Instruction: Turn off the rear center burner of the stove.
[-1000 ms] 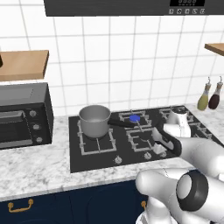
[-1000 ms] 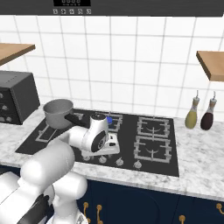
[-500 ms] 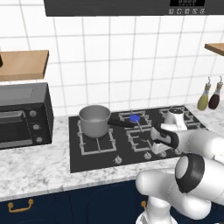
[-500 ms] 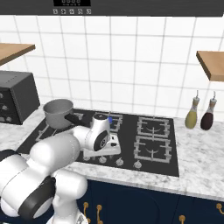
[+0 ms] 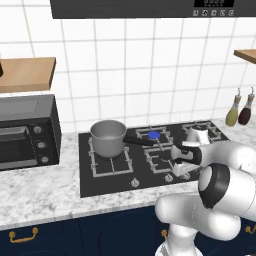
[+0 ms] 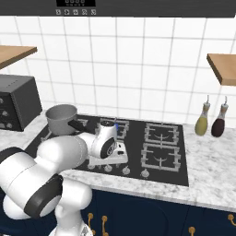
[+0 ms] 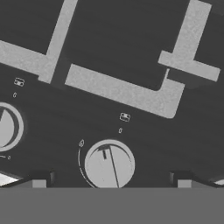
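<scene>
The stove (image 5: 100, 182) is a wide black cooktop with wire grates and a row of silver knobs along its front. The rear center burner (image 5: 154, 134) glows blue behind the pot's handle, and its flame peeks out beside my hand (image 6: 116, 125). My gripper (image 5: 179, 171) hangs low over the front knob row, right of centre. In the hand view the gripper (image 7: 109, 183) is open, its fingertips (image 7: 39, 180) wide apart on either side of a round silver knob (image 7: 109, 166) with a pointer line. Another knob (image 7: 6, 127) sits to the left.
A grey pot (image 5: 107, 137) stands on the left rear burner, its dark handle pointing right. A black countertop oven (image 5: 25, 135) sits left of the stove. Two bottles (image 5: 233, 112) (image 5: 246, 111) stand at the back right, below a wooden shelf (image 6: 223, 67).
My hand has barely moved over the front knob row. The elbow has risen in the left base view.
</scene>
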Motion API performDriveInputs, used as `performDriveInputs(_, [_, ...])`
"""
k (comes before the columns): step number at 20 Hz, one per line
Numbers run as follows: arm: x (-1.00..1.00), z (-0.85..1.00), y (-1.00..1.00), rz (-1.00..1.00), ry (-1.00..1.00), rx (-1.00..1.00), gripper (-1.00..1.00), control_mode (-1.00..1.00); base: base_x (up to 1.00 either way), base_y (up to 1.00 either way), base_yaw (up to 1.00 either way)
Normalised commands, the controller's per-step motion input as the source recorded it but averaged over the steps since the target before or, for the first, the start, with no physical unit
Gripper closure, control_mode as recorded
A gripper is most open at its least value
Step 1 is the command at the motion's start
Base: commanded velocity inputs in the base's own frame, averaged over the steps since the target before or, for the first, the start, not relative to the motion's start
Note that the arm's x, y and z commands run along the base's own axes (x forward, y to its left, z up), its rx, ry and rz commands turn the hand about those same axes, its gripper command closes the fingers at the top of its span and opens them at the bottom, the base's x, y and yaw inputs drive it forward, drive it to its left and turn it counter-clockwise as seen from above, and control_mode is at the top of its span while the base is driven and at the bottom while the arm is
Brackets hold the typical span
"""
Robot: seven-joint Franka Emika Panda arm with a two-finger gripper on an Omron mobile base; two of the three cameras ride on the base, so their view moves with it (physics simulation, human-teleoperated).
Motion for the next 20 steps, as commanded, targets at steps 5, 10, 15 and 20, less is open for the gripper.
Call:
performDriveInputs(5, [0.00, -0.16, 0.00, 0.00, 0.00, 0.00, -1.00, -1.00, 0.00, 0.00, 0.00])
performDriveInputs(10, [0.00, -0.14, 0.01, 0.00, 0.00, 0.00, 1.00, -1.00, 0.00, 0.00, 0.00])
performDriveInputs(15, [0.00, -0.01, 0.01, 0.00, 0.00, 0.00, 1.00, -1.00, 0.00, 0.00, 0.00])
performDriveInputs(20, [-0.05, 0.00, 0.12, 0.00, 0.00, 0.00, 1.00, -1.00, 0.00, 0.00, 0.00])
